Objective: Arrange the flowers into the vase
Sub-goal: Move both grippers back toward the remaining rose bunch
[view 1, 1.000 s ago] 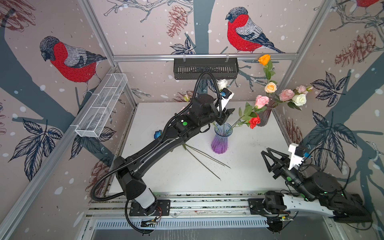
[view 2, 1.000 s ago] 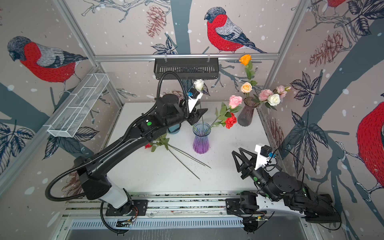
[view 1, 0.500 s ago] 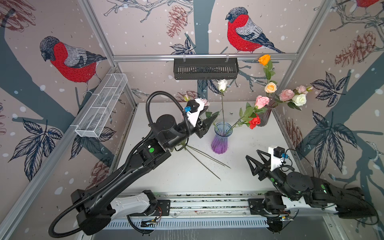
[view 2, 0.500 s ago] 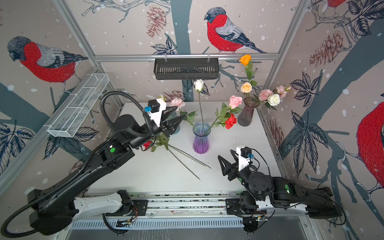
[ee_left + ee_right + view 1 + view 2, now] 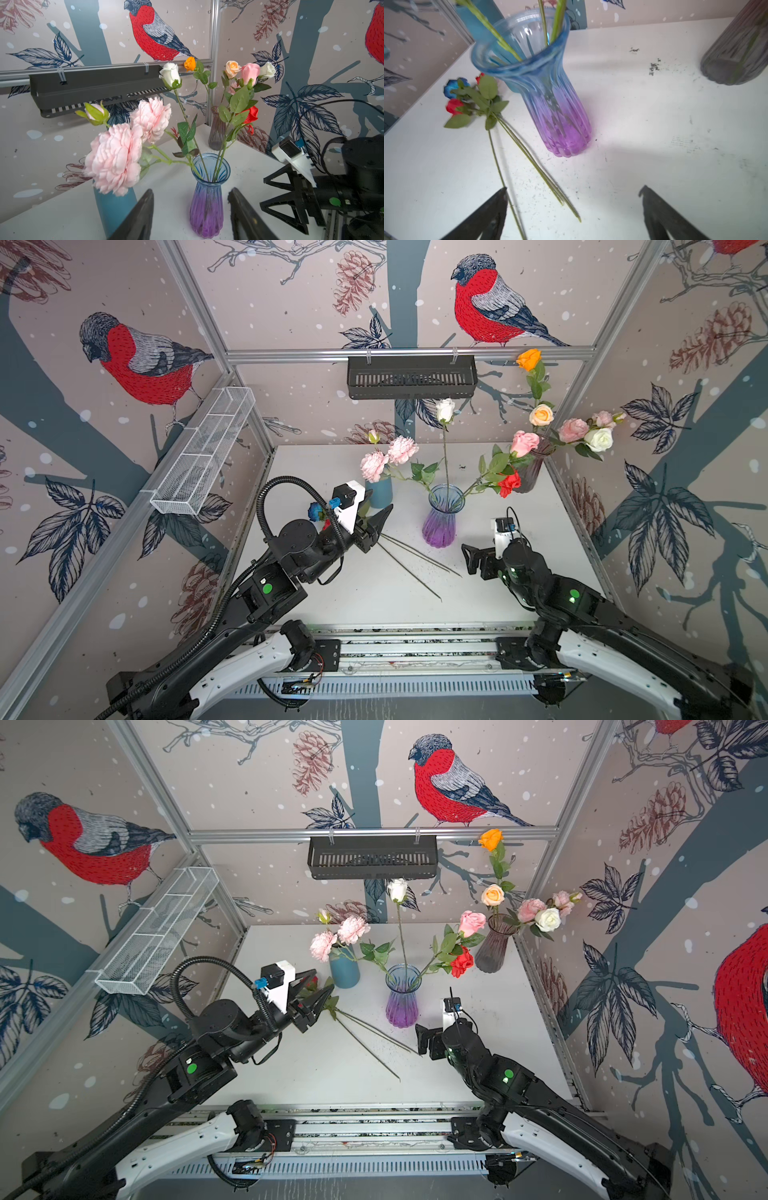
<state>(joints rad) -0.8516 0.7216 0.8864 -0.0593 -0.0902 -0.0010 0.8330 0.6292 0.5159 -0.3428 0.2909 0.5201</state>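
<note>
Green-stemmed flowers (image 5: 481, 99) lie flat, heads toward left fingers (image 5: 139, 216), stem tips toward right fingers (image 5: 660, 216), both pairs spread empty

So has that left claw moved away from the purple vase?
Yes. The left gripper has pulled back leftward, away from the purple vase and its mouth.

Three vases up: purple vase (image 5: 440, 526), teal vase (image 5: 380, 494), grey vase (image 5: 532, 475). Three loose flowers (image 5: 488, 87) flat on the bench (image 5: 353, 605). Two baskets on the walls: black basket (image 5: 411, 377), wire basket (image 5: 199, 460).
</note>
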